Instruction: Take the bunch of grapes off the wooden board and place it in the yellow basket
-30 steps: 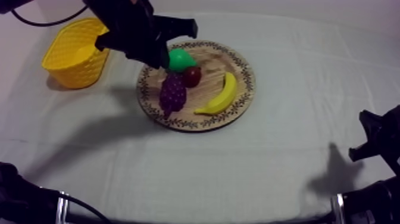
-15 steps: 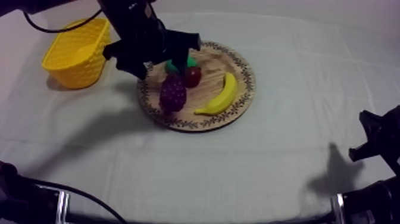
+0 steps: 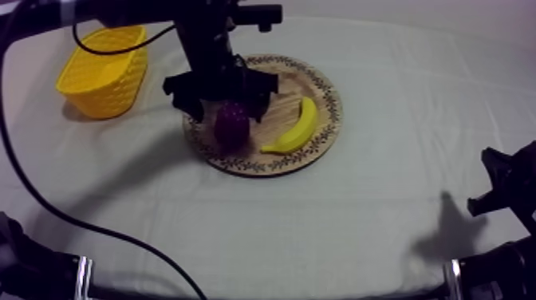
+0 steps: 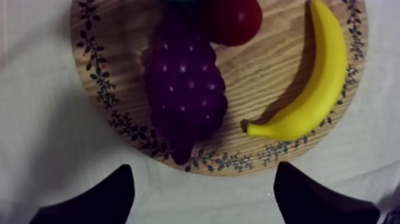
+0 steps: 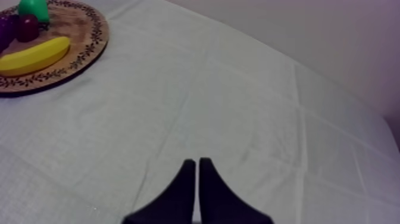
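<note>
The purple bunch of grapes (image 3: 231,125) lies on the left half of the round wooden board (image 3: 322,86). My left gripper (image 3: 225,97) hangs right above it, fingers spread wide and open. In the left wrist view the grapes (image 4: 186,89) lie on the board (image 4: 271,59) just beyond my left gripper (image 4: 202,193), whose fingers (image 4: 95,199) touch nothing. The yellow basket (image 3: 102,70) stands at the far left, apart from the board. My right gripper (image 5: 196,173) rests shut over bare cloth, low at the right (image 3: 502,187).
A banana (image 3: 297,128) lies on the board's right half, a small red fruit (image 4: 235,21) touches the grapes' far end. From the right wrist view a green pear (image 5: 33,9) stands at the board's far side.
My left gripper has come down toward the grapes and has opened its fingers wide. The right arm has stayed still.
</note>
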